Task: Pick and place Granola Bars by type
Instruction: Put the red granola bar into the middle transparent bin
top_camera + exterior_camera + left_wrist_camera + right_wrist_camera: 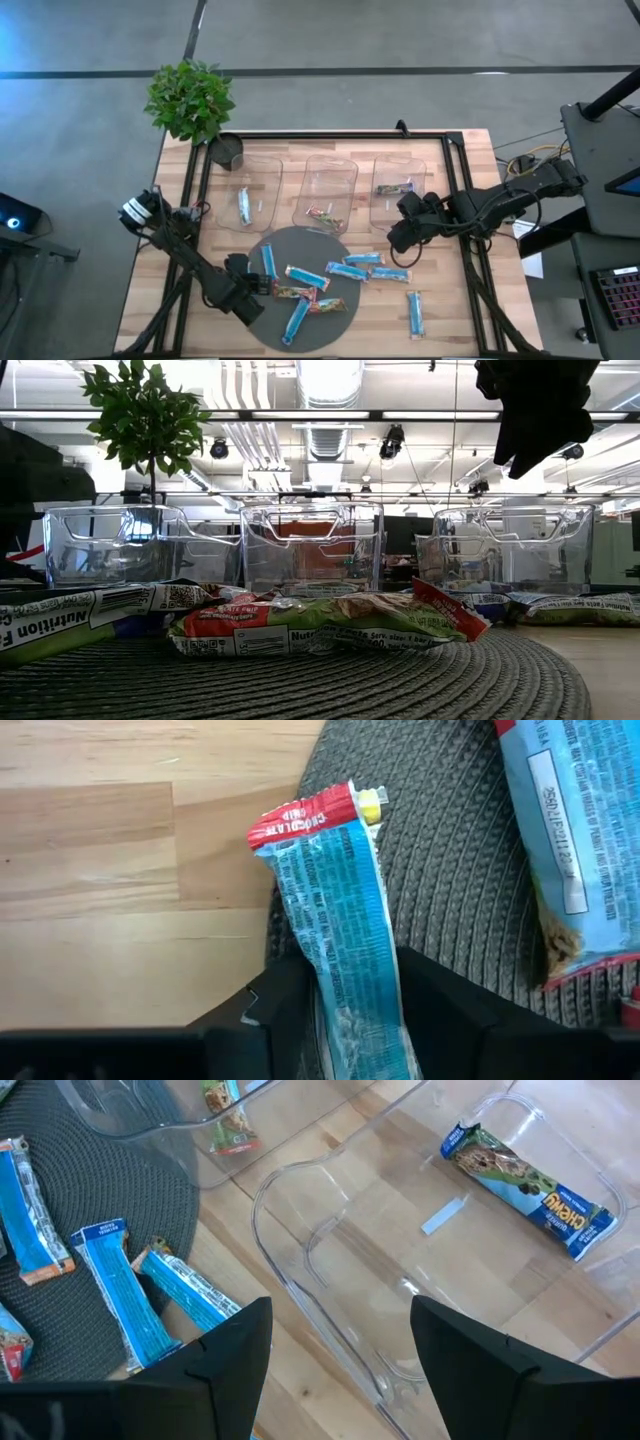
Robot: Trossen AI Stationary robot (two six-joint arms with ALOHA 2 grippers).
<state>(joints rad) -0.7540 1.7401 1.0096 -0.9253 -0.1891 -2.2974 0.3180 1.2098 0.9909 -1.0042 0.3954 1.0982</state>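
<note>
A light blue granola bar (335, 910) with a red crimped end sits between the fingers of my left gripper (350, 970), at the left edge of the grey round mat (300, 340). My left gripper (258, 285) is closing on it. Several more light blue bars (347, 270) and two multicoloured ones (292, 292) lie flat on the mat. My right gripper (398, 238) is open and empty. It hovers over the near rim of the right clear bin (300, 1230), which holds a darker bar (525, 1190). My left gripper has the light blue bar between its two fingers (285, 1005) at its near half (350, 1010). The bar runs along the fingers. Its red crimped far end (305, 818) reaches past the mat's edge over the wood. Whether it is lifted clear, I cannot tell.
Three clear bins stand in a row along the far side. The left bin (262, 165) holds a light blue bar (244, 206), and the middle bin (330, 160) holds a multicoloured bar (322, 215). One blue bar (415, 313) lies on the wood right of the mat. A potted plant (190, 100) stands at the far left corner.
</note>
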